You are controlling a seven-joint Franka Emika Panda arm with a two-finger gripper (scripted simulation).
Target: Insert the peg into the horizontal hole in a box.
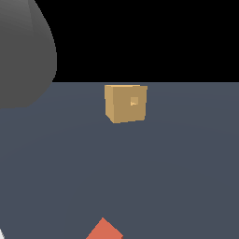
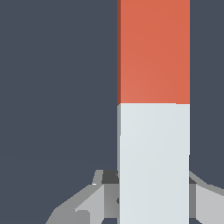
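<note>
Nearest, in the wrist view, the peg (image 2: 154,51) shows a red-orange half and a whitish half, and the gripper (image 2: 153,199) has a grey finger (image 2: 94,197) at each side of the whitish part, closed on it. In the exterior view, only a red-orange corner of the peg (image 1: 104,230) shows, at six o'clock. Farther off, toward twelve o'clock, the box (image 1: 125,103) sits on the grey-blue floor (image 1: 186,163), well apart from the peg. The hole (image 1: 134,101) lies toward three o'clock on its face. No writing shows anywhere.
</note>
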